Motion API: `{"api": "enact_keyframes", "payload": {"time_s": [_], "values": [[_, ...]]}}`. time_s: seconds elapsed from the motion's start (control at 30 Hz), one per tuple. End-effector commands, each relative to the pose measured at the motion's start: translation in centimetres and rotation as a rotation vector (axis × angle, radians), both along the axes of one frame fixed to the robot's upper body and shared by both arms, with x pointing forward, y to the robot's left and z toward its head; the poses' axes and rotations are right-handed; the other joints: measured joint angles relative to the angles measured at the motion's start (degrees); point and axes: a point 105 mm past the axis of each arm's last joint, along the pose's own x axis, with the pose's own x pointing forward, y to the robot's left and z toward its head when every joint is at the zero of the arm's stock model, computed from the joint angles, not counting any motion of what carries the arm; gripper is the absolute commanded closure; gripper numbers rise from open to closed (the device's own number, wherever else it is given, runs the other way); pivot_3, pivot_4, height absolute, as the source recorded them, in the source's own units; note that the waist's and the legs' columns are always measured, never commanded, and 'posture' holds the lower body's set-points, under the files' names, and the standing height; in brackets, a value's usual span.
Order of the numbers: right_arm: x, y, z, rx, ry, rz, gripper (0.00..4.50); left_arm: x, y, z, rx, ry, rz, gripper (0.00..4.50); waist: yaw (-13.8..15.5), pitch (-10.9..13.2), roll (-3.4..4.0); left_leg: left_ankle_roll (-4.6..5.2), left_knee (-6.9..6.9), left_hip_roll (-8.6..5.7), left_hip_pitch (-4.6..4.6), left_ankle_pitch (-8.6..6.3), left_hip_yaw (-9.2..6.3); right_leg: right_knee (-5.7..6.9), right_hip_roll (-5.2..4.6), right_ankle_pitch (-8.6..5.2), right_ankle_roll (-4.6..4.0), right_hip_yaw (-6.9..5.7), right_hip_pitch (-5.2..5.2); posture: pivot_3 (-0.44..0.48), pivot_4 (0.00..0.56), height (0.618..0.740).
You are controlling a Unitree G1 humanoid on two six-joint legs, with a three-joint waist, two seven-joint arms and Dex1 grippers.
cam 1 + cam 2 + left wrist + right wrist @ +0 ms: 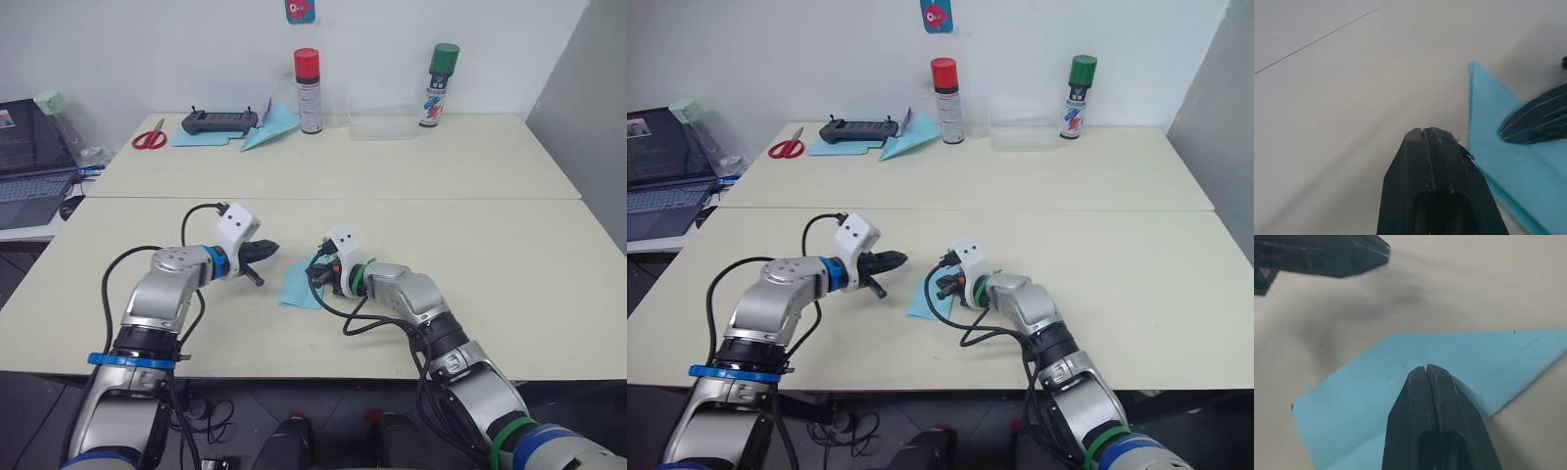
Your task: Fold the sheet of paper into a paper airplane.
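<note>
Matt, creased sheet of paper (1400,382); smooth table (470,255)

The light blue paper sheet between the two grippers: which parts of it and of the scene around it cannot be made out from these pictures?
- Light blue paper sheet: its right side is hidden by the right gripper in the left eye view; folds unreadable.
- Same sheet, both wrist views: cut off by the picture edges.
- Right gripper over the sheet: fingers shut; contact with the paper cannot be told.
- Green-capped spray can: label too small.
</note>
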Motion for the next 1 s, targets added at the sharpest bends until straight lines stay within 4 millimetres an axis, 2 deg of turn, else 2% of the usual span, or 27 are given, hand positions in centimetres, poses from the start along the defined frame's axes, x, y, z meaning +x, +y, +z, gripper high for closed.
{"api": "enact_keyframes", "payload": {"time_s": [0.03, 0.17, 0.27, 0.37, 0.43, 0.5, 0.57, 0.83, 0.9, 1.0], "values": [[0.2, -1.2, -1.2, -0.044, 0.016, -0.036, 4.48, -0.1, -1.2, -0.5, 0.003, -0.025, -0.001, 4.50, 0.2, 0.0, 0.00, 0.00, 0.00, 0.01, -0.01, 0.00, 0.00, 0.00, 0.00, 0.00, 0.00, -0.01, -0.01, 0.000, 0.150, 0.740], [0.0, -1.3, -0.6, -0.034, -0.033, -0.012, 4.48, -0.7, -2.0, -3.2, 0.045, 0.014, -0.013, 4.50, 0.4, 0.0, 0.00, 0.00, 0.00, 0.00, -0.03, 0.00, 0.00, 0.00, 0.00, 0.00, 0.00, -0.01, -0.02, 0.000, 0.150, 0.740], [-0.2, -1.2, -0.2, -0.034, -0.102, 0.026, 4.48, -1.1, -1.7, -5.3, 0.129, 0.053, -0.016, 4.50, 0.7, 0.0, 0.00, 0.00, 0.00, -0.04, -0.04, 0.00, 0.00, -0.02, -0.04, 0.00, 0.00, -0.03, 0.00, 0.000, 0.150, 0.740], [0.6, -1.8, -0.7, -0.083, -0.139, -0.020, 4.48, -1.7, -1.9, -6.3, 0.131, 0.098, -0.031, 4.50, 0.7, 0.0, 0.00, 0.01, 0.01, -0.10, -0.01, 0.00, 0.02, -0.03, -0.09, -0.01, 0.01, -0.03, 0.03, 0.000, 0.150, 0.740], [1.9, -2.4, -0.6, -0.076, -0.136, -0.120, 4.48, -2.0, -2.1, -6.8, 0.156, 0.099, -0.053, 4.50, 0.6, 0.0, 0.00, 0.01, 0.01, -0.08, 0.02, 0.01, 0.00, -0.02, -0.09, -0.01, 0.01, -0.04, 0.06, 0.000, 0.150, 0.740], [4.2, -4.3, -0.3, -0.087, -0.141, -0.297, 4.48, -2.2, -2.1, -7.8, 0.183, 0.110, -0.063, 4.50, 0.6, 0.0, 0.04, 0.01, 0.00, -0.05, 0.12, 0.01, 0.00, 0.01, -0.07, -0.01, 0.01, -0.02, 0.08, 0.000, 0.150, 0.740], [5.2, -5.3, -0.4, -0.106, -0.147, -0.365, 4.48, -2.3, -1.7, -8.8, 0.231, 0.114, -0.074, 4.50, 0.9, -0.1, 0.03, 0.01, 0.00, -0.07, 0.17, 0.01, -0.03, 0.04, -0.06, -0.01, 0.00, -0.05, 0.07, 0.000, 0.150, 0.740], [6.1, -7.9, -1.3, -0.159, -0.142, -0.469, 4.48, -1.8, -1.8, -9.0, 0.242, 0.093, -0.070, 4.50, 1.4, -0.2, 0.15, 0.04, -0.02, -0.13, 0.68, 0.00, -0.03, -0.05, -0.17, -0.06, -0.05, -0.07, 0.46, 0.000, 0.150, 0.740], [6.2, -7.7, -0.5, -0.135, -0.197, -0.452, 4.48, -1.6, -1.9, -8.9, 0.240, 0.088, -0.071, 4.50, 1.6, -0.2, 0.15, 0.05, -0.02, -0.13, 0.72, 0.00, -0.07, -0.05, -0.17, -0.06, -0.04, -0.11, 0.54, 0.000, 0.150, 0.740], [6.0, -6.0, 2.6, -0.003, -0.317, -0.369, 4.48, -1.4, -2.0, -8.7, 0.231, 0.084, -0.070, 4.50, 1.7, -0.2, 0.17, 0.05, -0.01, -0.14, 0.71, 0.01, -0.06, -0.05, -0.17, -0.07, -0.04, -0.11, 0.53, 0.000, 0.150, 0.740]]}}
